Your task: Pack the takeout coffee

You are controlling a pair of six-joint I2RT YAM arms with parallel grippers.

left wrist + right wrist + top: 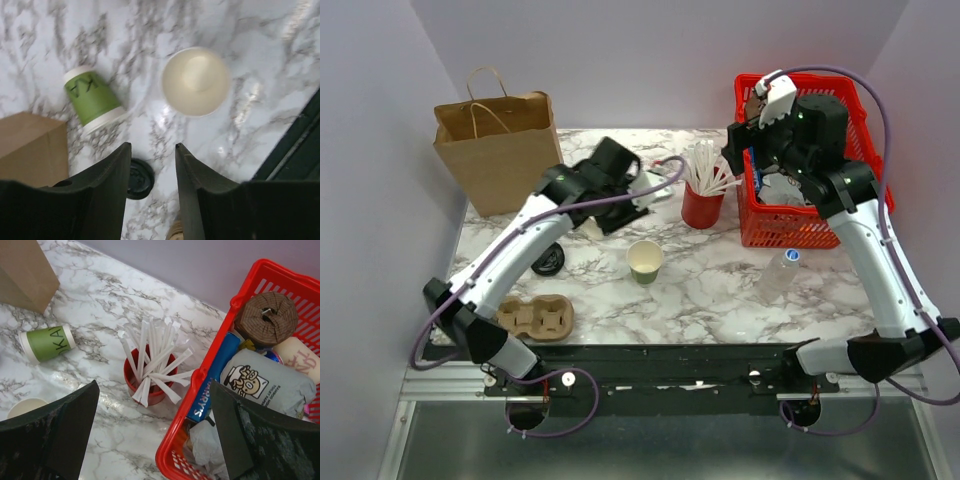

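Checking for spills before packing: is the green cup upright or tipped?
Tipped. The green cup lies on its side on the table, its printed wall facing up. The black lid lies apart from it.

looking down past our left gripper (152, 150), we see its two dark fingers (107, 190) parted, with part of the black lid and the brown cup carrier in the gap. the green cup (93, 100) lies on its side, lidless, its pale rim toward us. its black lid (140, 178) rests flat on the marble, apart from it, partly hidden by one finger. a cream cup (196, 81) stands upright nearby. a brown paper bag (30, 145) fills the left corner.
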